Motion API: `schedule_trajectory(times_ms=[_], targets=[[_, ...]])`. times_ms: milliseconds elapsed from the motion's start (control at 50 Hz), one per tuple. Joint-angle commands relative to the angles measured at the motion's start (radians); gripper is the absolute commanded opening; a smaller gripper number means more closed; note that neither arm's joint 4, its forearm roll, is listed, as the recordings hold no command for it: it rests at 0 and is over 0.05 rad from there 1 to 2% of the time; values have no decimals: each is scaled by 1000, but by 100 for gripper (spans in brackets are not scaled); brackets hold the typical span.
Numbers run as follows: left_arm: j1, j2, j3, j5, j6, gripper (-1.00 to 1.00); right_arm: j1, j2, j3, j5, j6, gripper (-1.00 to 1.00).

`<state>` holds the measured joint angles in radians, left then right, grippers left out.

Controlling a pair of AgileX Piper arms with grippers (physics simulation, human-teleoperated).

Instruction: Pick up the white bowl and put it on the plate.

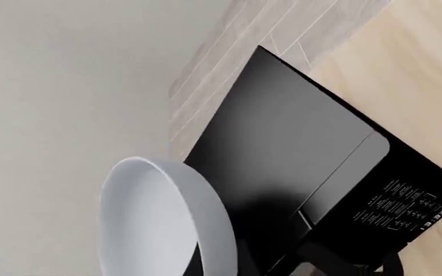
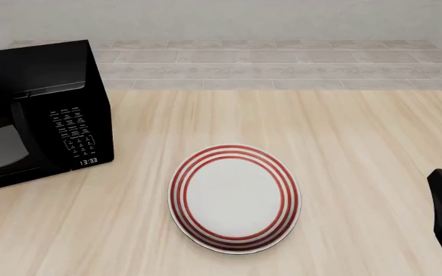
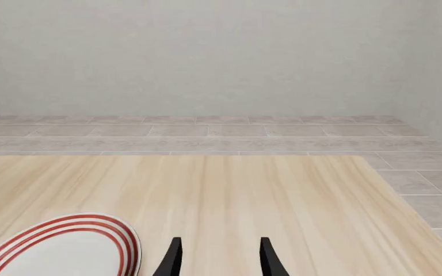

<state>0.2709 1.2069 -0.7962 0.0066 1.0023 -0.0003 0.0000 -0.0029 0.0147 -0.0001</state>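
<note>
Currently the white bowl (image 1: 167, 224) is up above the microwave (image 2: 44, 109), apparently carried by the left arm, though I can't tell the finger state; the plate (image 2: 235, 198) sits bare mid-table, ready to receive it. Right gripper (image 3: 219, 259) idles with fingers apart, holding nothing, clear of the plate.

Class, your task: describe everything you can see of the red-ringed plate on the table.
The plate is round, flat and white, with three concentric red rings around its rim and a plain white centre. It looks like smooth glazed ceramic. It lies level on the light wooden table, near the front edge, to the right of the black microwave. Nothing rests on it and nothing touches it except the table. The right wrist view shows only part of its rim, beside the right gripper.
</note>
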Motion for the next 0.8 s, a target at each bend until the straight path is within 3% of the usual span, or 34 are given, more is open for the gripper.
schedule_trajectory(times_ms=[20, 520, 580, 800], targets=[[-16, -94, -9, 71, 19, -100, 0, 6, 0, -17, 0, 100], [-96, -229, 24, 157, 29, -100, 0, 6, 0, -17, 0, 100], [-114, -215, -29, 192, 21, -100, 0, 6, 0, -17, 0, 100], [-201, -285, -31, 262, -16, -100, 1, 6, 0, -17, 0, 100]])
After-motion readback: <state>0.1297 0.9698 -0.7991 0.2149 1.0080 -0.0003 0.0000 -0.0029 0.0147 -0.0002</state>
